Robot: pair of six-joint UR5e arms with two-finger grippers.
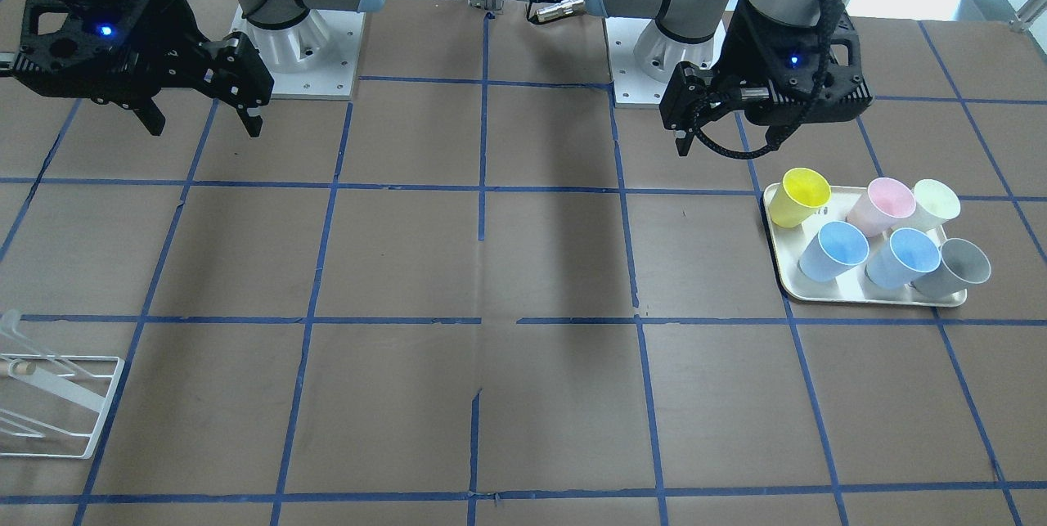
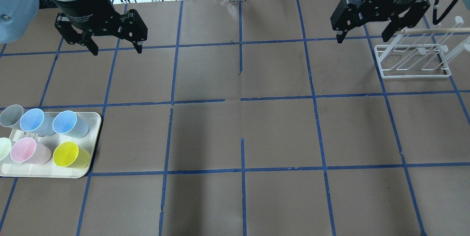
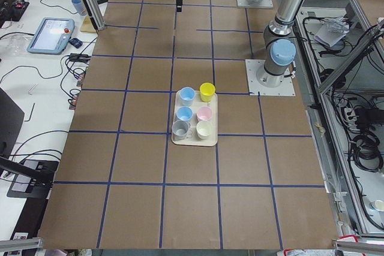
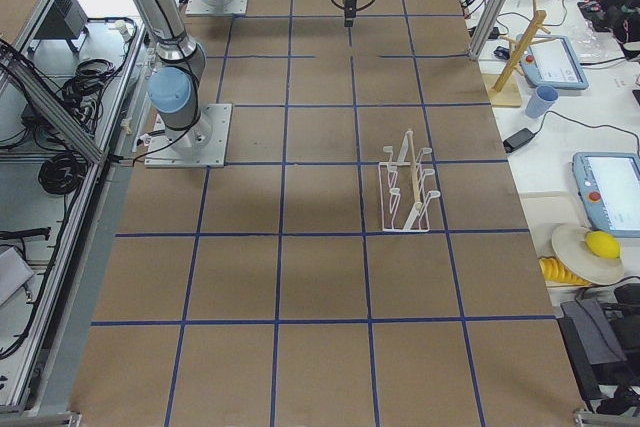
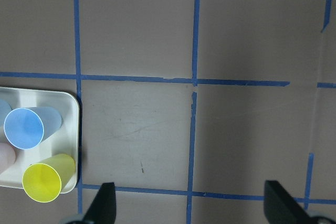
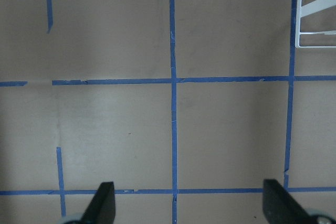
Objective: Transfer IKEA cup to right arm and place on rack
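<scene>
Left gripper [image 2: 117,51] and right gripper [image 2: 362,40]: fingers spread, empty.
Straddle the small pale-grey plastic tumbler [image 2: 11,115] squarely, clear of the adjacent light-blue plastic cup [image 2: 35,120].

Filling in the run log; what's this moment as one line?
left gripper: open, empty | right gripper: open, empty | grey cup: on tray, untouched | rack: no cup | handover: not started

White lettering runs round the black collar above the left pincer [image 2: 117,51] in the overhead view. It is small and appears to read "Adaptive Gripper". A similar white line sits on the collar above the right pincer [image 2: 362,40], but it is too fine to read with certainty.
</scene>
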